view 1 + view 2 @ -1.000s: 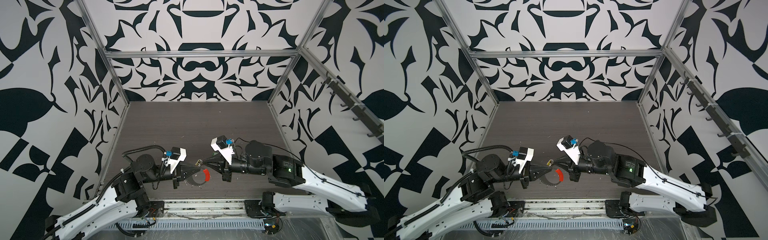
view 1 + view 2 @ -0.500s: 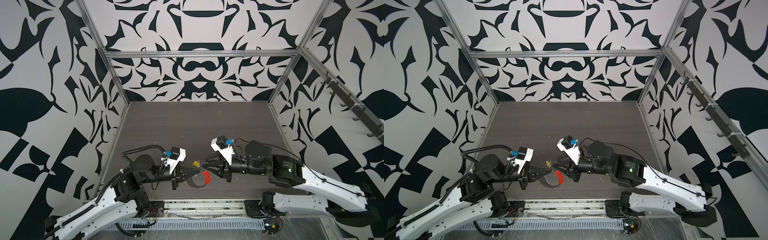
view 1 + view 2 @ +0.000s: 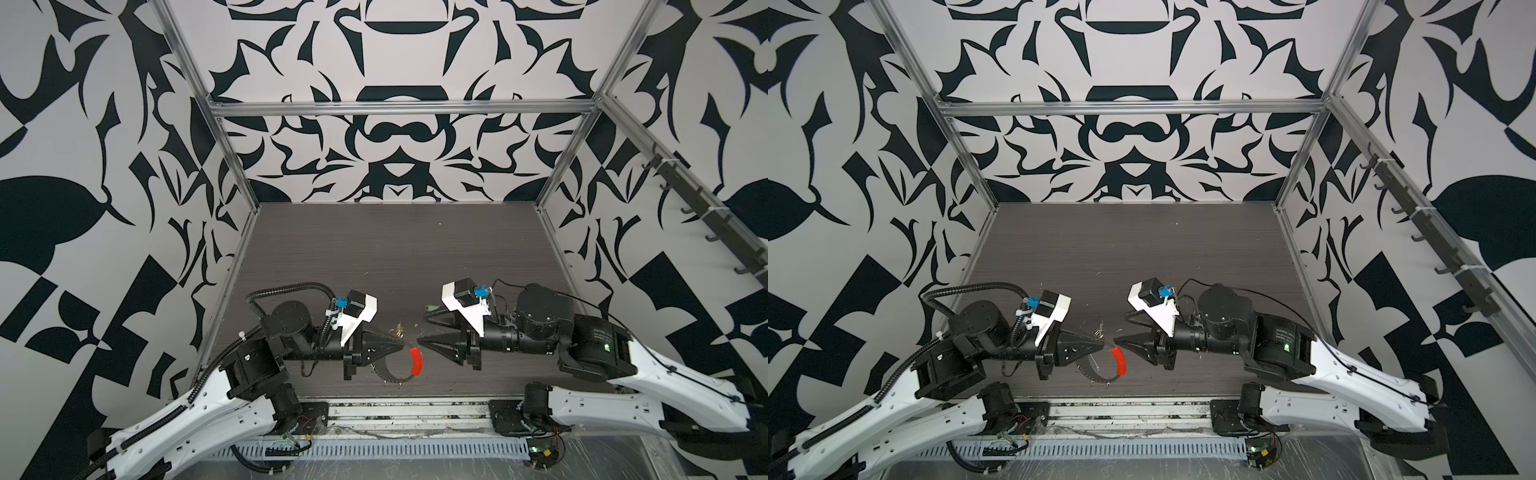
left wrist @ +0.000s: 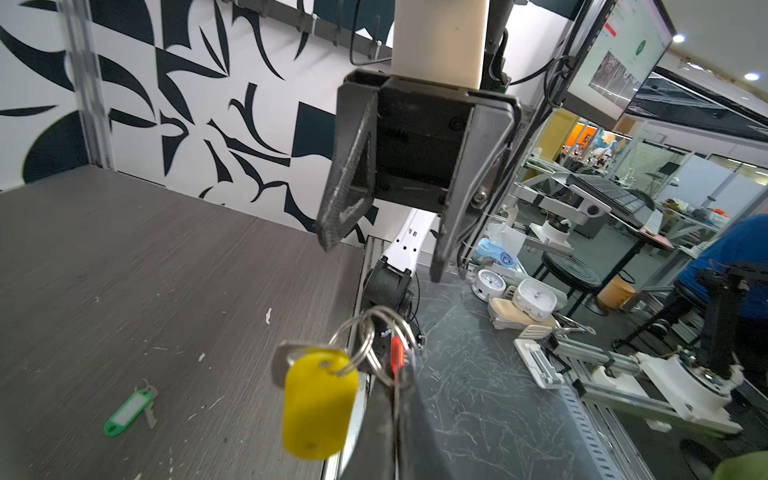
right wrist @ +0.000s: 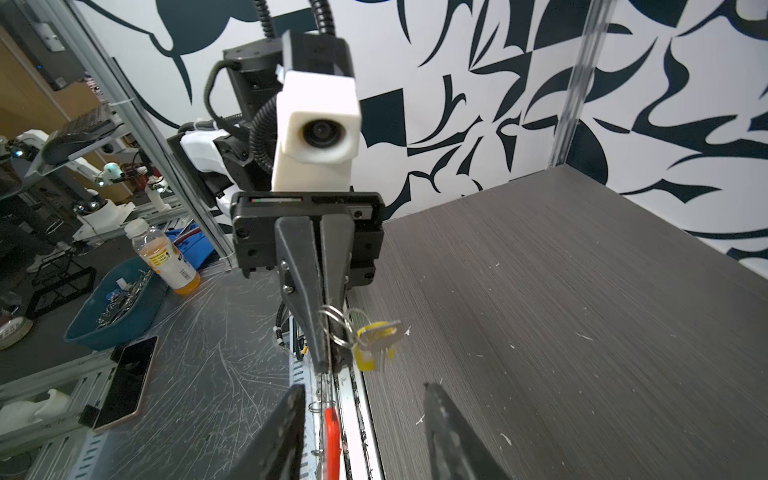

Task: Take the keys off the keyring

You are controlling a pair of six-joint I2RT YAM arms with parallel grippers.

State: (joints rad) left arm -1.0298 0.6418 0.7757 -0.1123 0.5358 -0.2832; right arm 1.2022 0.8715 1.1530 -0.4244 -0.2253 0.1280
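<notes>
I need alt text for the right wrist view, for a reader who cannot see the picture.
The left gripper faces the camera, shut on metal rings, with a yellow tag and a silver key dangling beside its tip. The right gripper stands open in the foreground, with a red strip in its gap and the dark table beyond.

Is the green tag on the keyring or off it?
Off. The green tag lies on the table, apart from the keyring in the left gripper.

keyring (image 3: 397,379) at left gripper (image 3: 403,341), right gripper (image 3: 421,329) opposite; key (image 3: 431,308) on table (image 3: 374,249) behind it.
</notes>
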